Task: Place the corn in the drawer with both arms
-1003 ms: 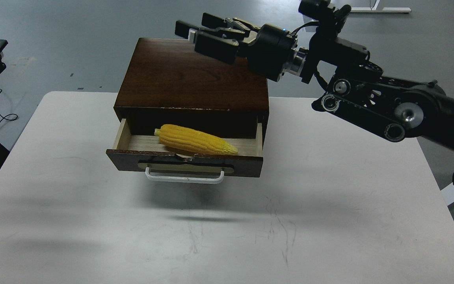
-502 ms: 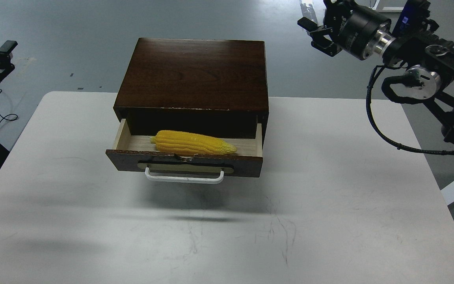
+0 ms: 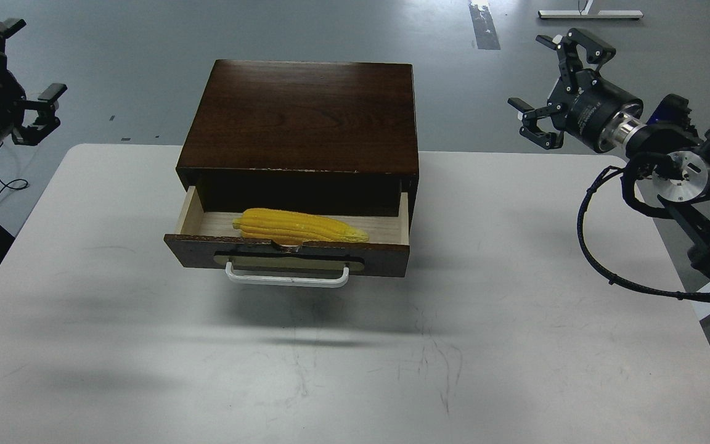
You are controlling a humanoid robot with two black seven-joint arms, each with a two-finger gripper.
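Note:
The yellow corn point(image 3: 298, 226) lies lengthwise inside the open drawer point(image 3: 287, 259), which is pulled out of the dark wooden box point(image 3: 302, 117) on the white table point(image 3: 355, 345). The drawer's white bar handle point(image 3: 287, 276) faces me. My right gripper point(image 3: 546, 92) is open and empty, well to the right of the box above the table's far right corner. My left gripper point(image 3: 34, 105) is at the far left edge, beyond the table, with its fingers spread and empty.
A black cable point(image 3: 607, 253) loops from the right arm over the table's right edge. A thin black cord point(image 3: 4, 179) lies on the grey floor at the left. A white stand base point(image 3: 589, 13) sits on the floor at the back right.
My right gripper has pulled back from above the box to the far right. The corn has settled flatter in the drawer. My left gripper has come further into view at the left.

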